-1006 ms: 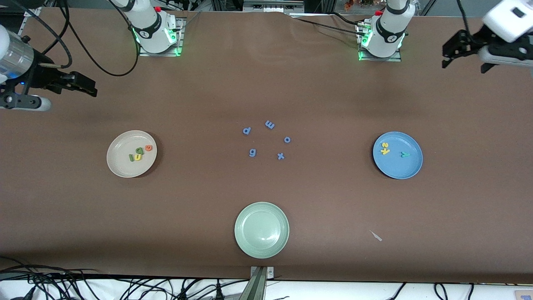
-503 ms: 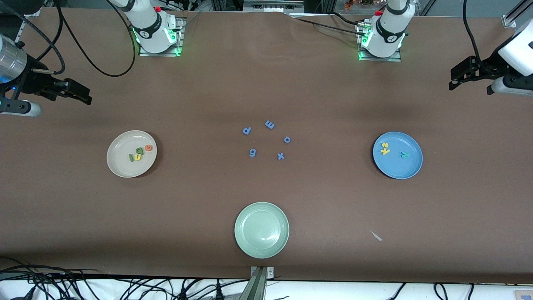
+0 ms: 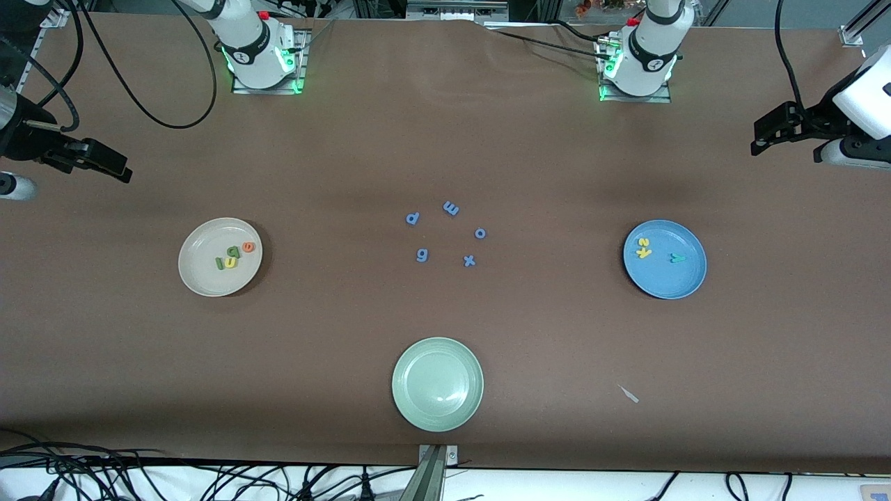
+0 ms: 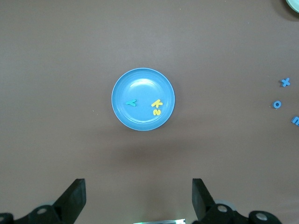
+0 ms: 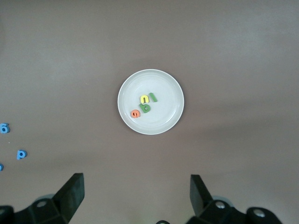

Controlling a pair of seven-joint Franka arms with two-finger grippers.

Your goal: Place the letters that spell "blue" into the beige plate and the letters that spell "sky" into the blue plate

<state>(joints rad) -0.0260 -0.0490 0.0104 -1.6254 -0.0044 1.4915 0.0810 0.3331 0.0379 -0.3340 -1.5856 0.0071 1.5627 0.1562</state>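
Brown table (image 3: pixel 557 174): blue letters (image 3: pixel 445 233) between plates, pale green plate (image 3: pixel 437 383) nearer.

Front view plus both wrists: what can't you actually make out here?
- Right gripper: front view's edge cuts off its arm; right wrist view shows only two open fingers.
- Left gripper: arm likewise cut off in the front view.
- Pale green plate: only a sliver in the left wrist view.
- Pale scrap on the table: too small to identify.
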